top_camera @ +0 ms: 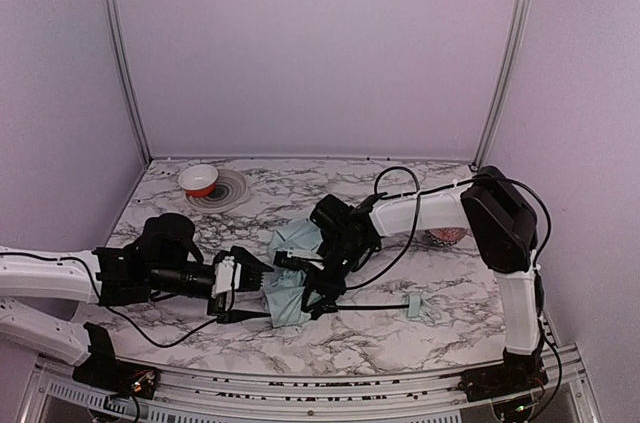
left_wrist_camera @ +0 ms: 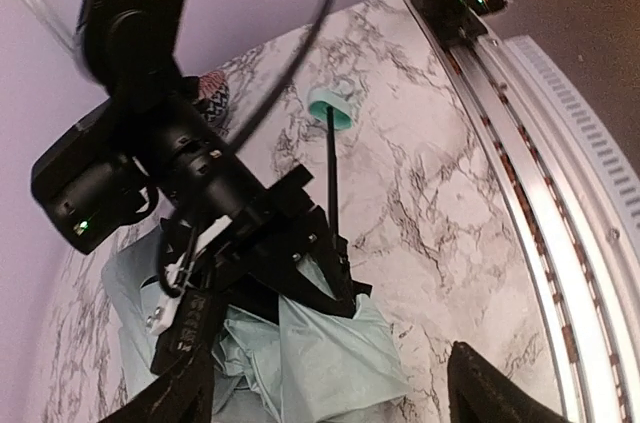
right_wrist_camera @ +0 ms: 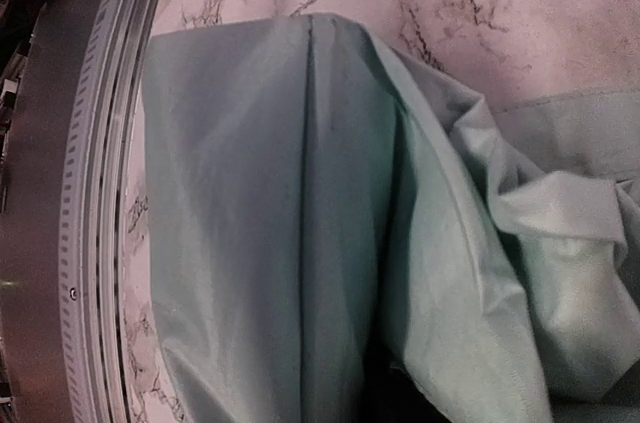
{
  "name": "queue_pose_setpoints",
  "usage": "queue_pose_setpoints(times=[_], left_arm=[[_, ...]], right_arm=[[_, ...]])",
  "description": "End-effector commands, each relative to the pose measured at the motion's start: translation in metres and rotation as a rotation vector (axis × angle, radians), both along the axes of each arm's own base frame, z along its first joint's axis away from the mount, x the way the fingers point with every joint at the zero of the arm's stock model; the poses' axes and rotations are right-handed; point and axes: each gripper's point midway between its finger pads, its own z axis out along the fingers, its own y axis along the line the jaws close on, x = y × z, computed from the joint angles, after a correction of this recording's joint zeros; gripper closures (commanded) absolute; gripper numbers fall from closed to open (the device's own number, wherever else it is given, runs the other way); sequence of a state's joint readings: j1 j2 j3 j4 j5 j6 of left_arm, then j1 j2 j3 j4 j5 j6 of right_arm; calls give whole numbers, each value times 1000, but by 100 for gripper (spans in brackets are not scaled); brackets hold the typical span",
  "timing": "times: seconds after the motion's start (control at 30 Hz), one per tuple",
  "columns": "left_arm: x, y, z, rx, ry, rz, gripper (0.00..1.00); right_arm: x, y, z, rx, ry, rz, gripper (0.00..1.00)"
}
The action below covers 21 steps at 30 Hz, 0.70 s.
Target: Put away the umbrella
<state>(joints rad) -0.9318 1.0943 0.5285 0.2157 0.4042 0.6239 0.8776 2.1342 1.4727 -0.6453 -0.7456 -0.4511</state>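
Observation:
The umbrella's mint-green canopy [top_camera: 290, 288] lies crumpled on the marble table near the front middle. Its slim black shaft [top_camera: 375, 306] runs right to the small pale green handle [top_camera: 415, 306]. My right gripper [top_camera: 322, 291] reaches down from above and is closed on the bunched canopy where the shaft enters it. The right wrist view is filled by fabric [right_wrist_camera: 300, 223], which hides the fingers. My left gripper [top_camera: 250, 293] is open at the canopy's left edge. Its fingers [left_wrist_camera: 175, 398] are above the fabric [left_wrist_camera: 320, 353] without touching it. The handle [left_wrist_camera: 332, 106] shows beyond.
A red and white bowl [top_camera: 199, 179] sits on a striped round plate [top_camera: 232, 191] at the back left. A pink patterned round lump [top_camera: 447, 236] lies under the right arm's forearm. The table's metal front rail [top_camera: 330, 383] runs close to the umbrella.

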Motion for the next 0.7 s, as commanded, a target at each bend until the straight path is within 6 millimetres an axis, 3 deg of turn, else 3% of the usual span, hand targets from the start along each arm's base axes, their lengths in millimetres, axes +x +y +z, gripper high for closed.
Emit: queue_pose_setpoints(times=[0.0, 0.17, 0.3, 0.5, 0.6, 0.67], left_arm=[[-3, -7, -38, 201, -208, -76, 15], [9, -22, -69, 289, -174, -54, 11], [19, -26, -95, 348, -58, 35, 10], [22, -17, -133, 452, 32, 92, 18], [9, -10, -144, 498, 72, 45, 22], [4, -7, -148, 510, 92, 29, 25]], right_arm=[[-23, -11, -14, -67, 226, -4, 73], [-22, -16, -28, -121, 275, -33, 72], [-19, -13, -20, -93, 257, -39, 69], [-6, 4, 23, 17, 198, -52, 61], [1, 10, 56, 85, 170, -70, 58], [20, 2, 76, 128, 159, -124, 56]])
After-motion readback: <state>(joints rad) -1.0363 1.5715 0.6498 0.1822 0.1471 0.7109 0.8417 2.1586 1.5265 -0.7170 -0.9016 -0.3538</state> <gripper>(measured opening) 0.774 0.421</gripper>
